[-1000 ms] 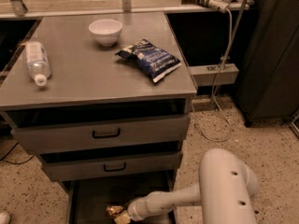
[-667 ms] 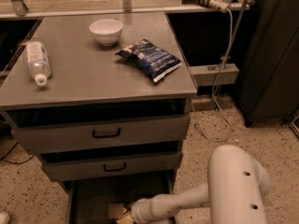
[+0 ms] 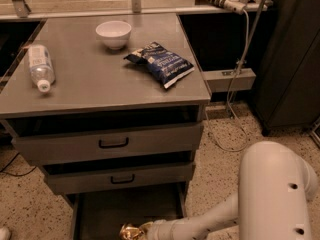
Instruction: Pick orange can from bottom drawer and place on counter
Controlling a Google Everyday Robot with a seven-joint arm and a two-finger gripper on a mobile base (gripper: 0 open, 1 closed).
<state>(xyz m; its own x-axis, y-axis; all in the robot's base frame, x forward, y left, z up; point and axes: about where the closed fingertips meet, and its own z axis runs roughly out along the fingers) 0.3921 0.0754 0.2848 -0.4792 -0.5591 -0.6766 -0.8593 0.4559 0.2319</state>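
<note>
The orange can (image 3: 128,231) shows as a small shiny golden lump at the picture's lower edge, inside the open bottom drawer (image 3: 100,214). My gripper (image 3: 142,230) is at the end of the white arm that reaches in from the right. It sits right against the can's right side, low in the drawer. Most of the gripper is hidden by its white wrist. The counter (image 3: 95,84) is the wide grey top of the cabinet, well above the drawer.
On the counter lie a white bowl (image 3: 113,34), a blue chip bag (image 3: 161,63) and a clear bottle (image 3: 40,66). Two shut grey drawers with black handles (image 3: 113,143) overhang the bottom one. Cables (image 3: 239,74) and a dark cabinet (image 3: 290,59) stand to the right.
The arm's large white link has swung right and higher in the picture. The wrist has stayed at the can, which sits slightly further right in the drawer.
</note>
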